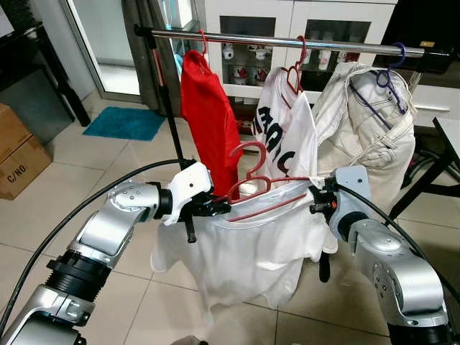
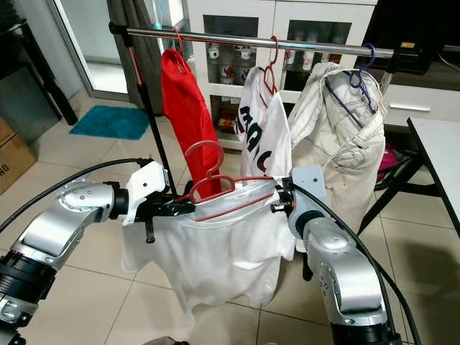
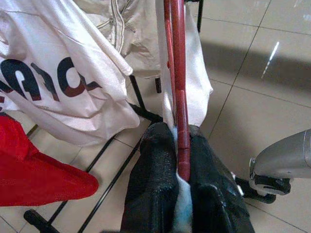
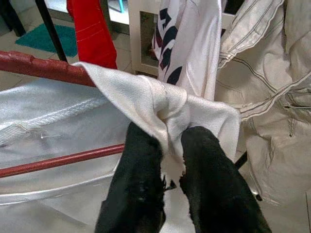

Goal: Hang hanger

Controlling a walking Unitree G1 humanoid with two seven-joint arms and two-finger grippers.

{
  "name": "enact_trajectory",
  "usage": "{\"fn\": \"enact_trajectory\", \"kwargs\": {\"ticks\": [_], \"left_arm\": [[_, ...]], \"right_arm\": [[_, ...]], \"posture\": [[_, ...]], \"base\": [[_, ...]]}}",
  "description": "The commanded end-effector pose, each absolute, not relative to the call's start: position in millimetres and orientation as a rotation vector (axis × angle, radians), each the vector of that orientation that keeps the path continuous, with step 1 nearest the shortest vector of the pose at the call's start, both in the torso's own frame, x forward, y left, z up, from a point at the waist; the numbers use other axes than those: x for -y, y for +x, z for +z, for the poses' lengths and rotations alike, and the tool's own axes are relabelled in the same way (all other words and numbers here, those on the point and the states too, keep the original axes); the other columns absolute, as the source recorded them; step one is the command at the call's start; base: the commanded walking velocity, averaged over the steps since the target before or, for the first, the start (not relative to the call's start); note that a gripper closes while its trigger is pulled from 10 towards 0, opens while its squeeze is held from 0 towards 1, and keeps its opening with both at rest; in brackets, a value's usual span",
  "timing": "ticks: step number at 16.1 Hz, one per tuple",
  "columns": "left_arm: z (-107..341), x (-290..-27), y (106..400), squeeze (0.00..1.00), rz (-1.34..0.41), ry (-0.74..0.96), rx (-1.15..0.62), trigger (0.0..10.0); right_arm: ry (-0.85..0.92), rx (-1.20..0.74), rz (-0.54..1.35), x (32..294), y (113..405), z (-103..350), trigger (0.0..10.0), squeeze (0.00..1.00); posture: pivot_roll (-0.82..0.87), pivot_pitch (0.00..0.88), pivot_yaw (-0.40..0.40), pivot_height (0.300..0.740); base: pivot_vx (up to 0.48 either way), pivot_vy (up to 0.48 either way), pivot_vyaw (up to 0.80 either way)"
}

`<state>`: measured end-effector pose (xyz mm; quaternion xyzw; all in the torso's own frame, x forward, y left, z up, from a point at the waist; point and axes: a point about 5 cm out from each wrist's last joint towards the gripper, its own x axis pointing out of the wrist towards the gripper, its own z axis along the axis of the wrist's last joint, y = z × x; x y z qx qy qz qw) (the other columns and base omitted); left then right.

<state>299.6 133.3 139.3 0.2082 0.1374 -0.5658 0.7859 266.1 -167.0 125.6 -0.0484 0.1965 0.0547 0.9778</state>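
Observation:
A red hanger point(image 1: 253, 188) carrying a white shirt point(image 1: 248, 251) is held level between my arms, below and in front of the metal rail point(image 1: 287, 41). My left gripper point(image 1: 221, 209) is shut on the hanger's left end, with shirt cloth pinched beside the red bar point(image 3: 182, 145). My right gripper point(image 1: 317, 194) is shut on the shirt's bunched cloth point(image 4: 170, 114) at the hanger's right end. The hanger's hook point(image 1: 248, 154) points up, short of the rail.
On the rail hang a red garment point(image 1: 210, 118), a white printed shirt point(image 1: 287, 122) and a cream jacket point(image 1: 374, 122). The rack's black post point(image 1: 167, 108) stands just behind my left gripper. A cardboard box point(image 1: 18, 151) sits far left, a table edge point(image 1: 449, 136) at right.

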Motion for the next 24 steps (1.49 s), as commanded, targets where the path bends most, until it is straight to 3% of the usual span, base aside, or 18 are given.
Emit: {"fn": "enact_trajectory", "kwargs": {"ticks": [1, 5, 10, 20, 21, 22, 23, 24], "left_arm": [[148.1, -136.8, 304.8, 0.0, -1.191, 0.483, -0.27, 0.0], [147.4, -141.4, 307.4, 0.0, -1.164, 0.509, -0.277, 0.0], [134.9, -152.7, 304.1, 0.0, -1.172, 0.635, -0.339, 0.0], [125.5, -152.5, 279.4, 0.0, -1.394, 0.653, -0.419, 0.0], [126.1, -152.7, 281.3, 0.0, -1.382, 0.656, -0.415, 0.0], [126.3, -152.9, 282.4, 0.0, -1.375, 0.659, -0.412, 0.0], [127.5, -153.1, 284.0, 0.0, -1.369, 0.654, -0.407, 0.0], [128.3, -153.1, 284.0, 0.0, -1.37, 0.649, -0.406, 0.0]], "right_arm": [[-0.083, -0.363, 0.112, 166.7, 269.7, 131.4, 0.0, 0.0], [-0.059, -0.351, 0.145, 168.1, 269.1, 133.3, 0.0, 0.0], [0.257, -0.24, 0.262, 173.7, 272.8, 163.1, 0.0, 0.0], [0.229, -0.287, 0.24, 186.8, 284.0, 159.9, 0.0, 0.0], [0.173, -0.31, 0.248, 187.4, 283.3, 158.4, 4.7, 0.0], [0.14, -0.323, 0.255, 187.4, 282.6, 157.5, 4.7, 0.0], [0.1, -0.342, 0.311, 185.2, 279.1, 156.6, 10.0, 0.46], [0.08, -0.346, 0.322, 185.6, 277.9, 156.6, 10.0, 0.7]], "posture": [[-0.13, 0.0, 0.066, 0.74], [-0.13, 0.0, 0.064, 0.74], [-0.13, 0.0, 0.06, 0.74], [-0.12, 0.0, 0.056, 0.74], [-0.12, 0.0, 0.058, 0.74], [-0.12, 0.0, 0.058, 0.74], [-0.12, 0.0, 0.058, 0.74], [-0.12, 0.0, 0.058, 0.74]], "base": [[0.0, 0.0, 0.0], [0.0, 0.0, 0.0], [0.0, 0.0, 0.0], [0.0, 0.0, 0.0], [0.0, 0.0, 0.0], [0.0, 0.0, 0.0], [0.0, 0.0, 0.0], [0.0, 0.0, 0.0]]}}
